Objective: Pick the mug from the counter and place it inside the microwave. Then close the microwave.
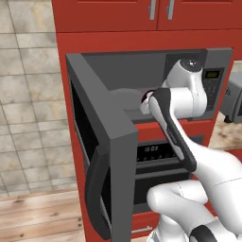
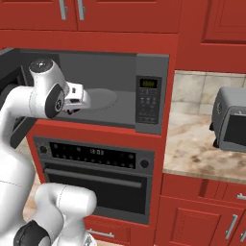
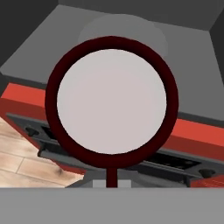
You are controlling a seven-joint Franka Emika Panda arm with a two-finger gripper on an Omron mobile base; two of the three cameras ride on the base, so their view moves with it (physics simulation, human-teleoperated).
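The small round maroon mug (image 3: 111, 101) with its white inside sits right before the hand camera, rim facing it, at the front edge of the large grey built-in microwave (image 2: 144, 96), whose dark-windowed door (image 1: 101, 156) with the thick black handle stands wide open. The gripper (image 2: 77, 98) reaches into the cavity near the round grey turntable (image 2: 101, 100). Its fingers are hidden, so whether they clasp the mug cannot be told.
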